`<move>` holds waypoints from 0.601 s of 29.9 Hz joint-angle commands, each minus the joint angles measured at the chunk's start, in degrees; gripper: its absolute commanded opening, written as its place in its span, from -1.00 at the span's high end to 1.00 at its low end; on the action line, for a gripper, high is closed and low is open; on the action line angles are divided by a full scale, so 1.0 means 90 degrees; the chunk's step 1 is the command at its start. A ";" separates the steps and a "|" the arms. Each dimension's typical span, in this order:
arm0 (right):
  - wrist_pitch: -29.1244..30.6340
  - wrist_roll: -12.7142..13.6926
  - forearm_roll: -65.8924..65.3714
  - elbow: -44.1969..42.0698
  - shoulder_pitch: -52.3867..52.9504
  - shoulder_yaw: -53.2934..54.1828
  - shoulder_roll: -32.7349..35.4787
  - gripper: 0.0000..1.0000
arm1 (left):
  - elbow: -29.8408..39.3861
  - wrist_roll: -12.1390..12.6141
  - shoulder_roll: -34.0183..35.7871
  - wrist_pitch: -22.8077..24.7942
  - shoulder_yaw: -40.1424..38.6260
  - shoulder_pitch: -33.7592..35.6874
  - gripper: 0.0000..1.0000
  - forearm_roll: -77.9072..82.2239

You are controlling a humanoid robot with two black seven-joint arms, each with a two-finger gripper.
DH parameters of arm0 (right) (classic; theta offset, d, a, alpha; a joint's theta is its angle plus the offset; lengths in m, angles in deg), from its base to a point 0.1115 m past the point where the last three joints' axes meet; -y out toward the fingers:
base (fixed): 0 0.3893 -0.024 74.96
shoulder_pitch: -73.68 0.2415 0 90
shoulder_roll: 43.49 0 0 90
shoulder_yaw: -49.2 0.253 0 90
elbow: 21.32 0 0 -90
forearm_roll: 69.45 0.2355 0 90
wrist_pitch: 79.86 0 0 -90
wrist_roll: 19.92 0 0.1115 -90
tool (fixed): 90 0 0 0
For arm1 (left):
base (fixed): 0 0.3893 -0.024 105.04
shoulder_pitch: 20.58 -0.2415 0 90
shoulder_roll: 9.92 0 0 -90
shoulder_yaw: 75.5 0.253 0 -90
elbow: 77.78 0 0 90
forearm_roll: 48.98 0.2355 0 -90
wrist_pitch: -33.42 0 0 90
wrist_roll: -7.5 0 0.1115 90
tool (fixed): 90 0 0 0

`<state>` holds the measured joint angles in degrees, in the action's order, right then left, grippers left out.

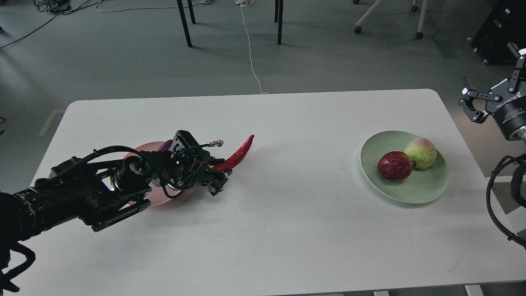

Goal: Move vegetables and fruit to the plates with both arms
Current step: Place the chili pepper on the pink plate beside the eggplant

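Observation:
My left gripper [217, 176] is shut on the stem end of the red chili pepper [239, 153], whose tip points up and to the right, just right of the pale pink plate [137, 153]. My left arm covers most of that plate. A purple end of the eggplant [165, 145] shows on the plate behind the arm. The mint green plate [429, 189] at the right holds the dark red pomegranate [394, 165] and the yellow-green fruit [420, 152], which touch each other. My right gripper [471, 105] is open and empty, raised beyond the table's right edge.
The white table [287, 213] is bare between the two plates and along its front. Its right edge runs close to the green plate. Chair legs and cables lie on the floor behind the table.

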<state>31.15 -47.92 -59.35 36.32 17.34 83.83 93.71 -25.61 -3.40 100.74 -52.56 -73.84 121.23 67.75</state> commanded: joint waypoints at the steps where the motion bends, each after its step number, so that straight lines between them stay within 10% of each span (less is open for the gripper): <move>1: -0.0010 0.0001 0.0000 -0.0008 0.0000 0.0000 0.0009 -0.98 | 0.0004 -0.0010 -0.0010 0.0002 -0.0018 0.0024 0.56 -0.0001; 11: -0.0001 0.0001 0.0000 0.0002 0.0000 0.0000 0.0019 -0.98 | 0.0900 0.0010 0.0438 0.0089 -0.0116 0.0356 0.74 -0.0020; 18: -0.0001 0.0006 0.0000 -0.0018 0.0010 0.0009 0.0067 -0.98 | 0.2921 0.0019 0.2594 0.0138 -0.0351 0.0483 0.70 -0.0030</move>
<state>31.12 -47.92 -59.35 36.31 17.40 83.83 94.06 -6.67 -3.21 115.31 -51.41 -76.35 125.86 67.34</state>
